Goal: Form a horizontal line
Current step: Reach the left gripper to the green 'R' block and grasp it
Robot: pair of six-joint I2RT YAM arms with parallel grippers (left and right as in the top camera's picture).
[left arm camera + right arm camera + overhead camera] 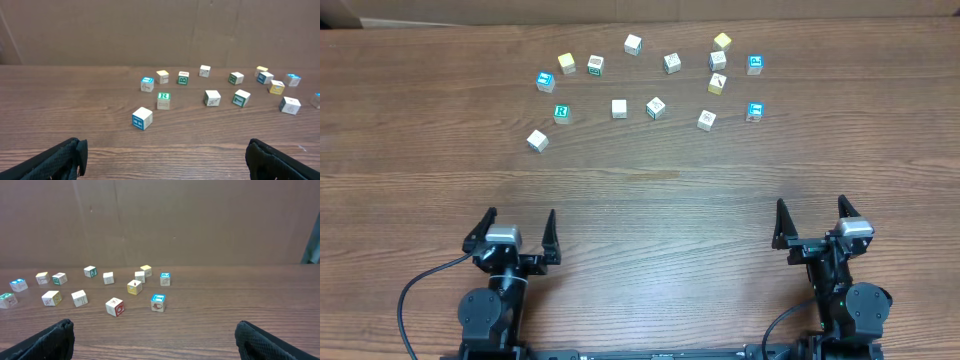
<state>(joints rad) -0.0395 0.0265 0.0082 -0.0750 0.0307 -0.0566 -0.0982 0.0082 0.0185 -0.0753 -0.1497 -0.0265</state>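
Note:
Several small letter cubes lie scattered across the far half of the table. A cube with a green R face (pixel 561 113) (pixel 163 100) lies left of centre. To its right, three pale cubes (pixel 619 108) (pixel 656 107) (pixel 706 120) stand apart from one another in a loose, uneven row with it. My left gripper (pixel 520 218) (pixel 165 160) and right gripper (pixel 811 208) (pixel 157 340) are both open and empty. They sit near the front edge, well short of every cube.
Blue-faced cubes (pixel 545 81) (pixel 755 64) (pixel 754 111) and yellow cubes (pixel 566 63) (pixel 722 41) (pixel 717 83) lie around the row. Another pale cube (pixel 537 140) sits nearest the left gripper. Bare wooden table (pixel 650 190) lies between grippers and cubes. A cardboard wall backs the table.

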